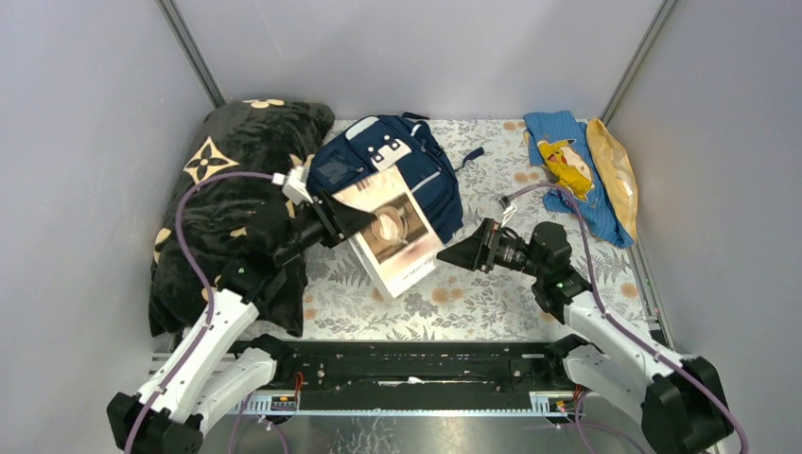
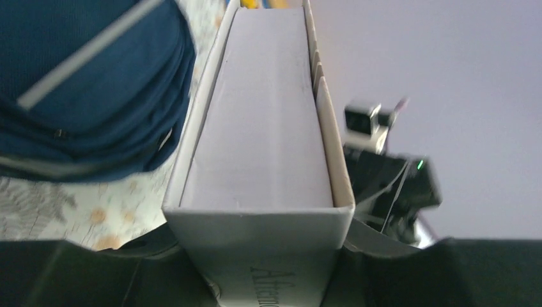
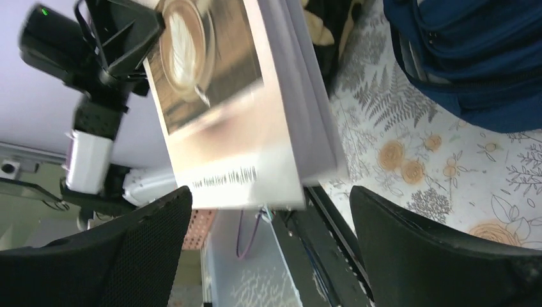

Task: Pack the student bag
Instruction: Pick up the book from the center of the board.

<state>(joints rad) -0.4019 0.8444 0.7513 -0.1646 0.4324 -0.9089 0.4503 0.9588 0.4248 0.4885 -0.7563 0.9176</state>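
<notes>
Left gripper [image 1: 346, 219] clenches the spine end of the thick white coffee-cover book [image 1: 397, 241], tilted aloft beside the navy blue fabric student bag [image 1: 435, 184], which lies on the floral tablecloth [image 1: 492, 303]. Right gripper [image 1: 446, 255] is released nearby. Hazard: with a single-end grasp, the book may pivot or slip.

Quick rundown of the surfaces: the student bag [image 1: 402, 165] is seen as soft navy woven cloth, pretty matt, with smoother white trim sewn on. The book [image 1: 397, 236] is read as paper, with a bit of sheen picked up on the printed cover and the page edges left matt and off-white. The blanket [image 1: 236, 208] is made out as plush, fuzzy black fabric. The tablecloth [image 1: 501, 298] is shown as thin printed cloth, flat and matt. A fine dimpled grain is noticed on the matt black plastic fingers [image 3: 134, 256] of the right gripper [image 3: 270, 195]. The left arm [image 1: 213, 340] is finished in smooth white plastic.
</notes>
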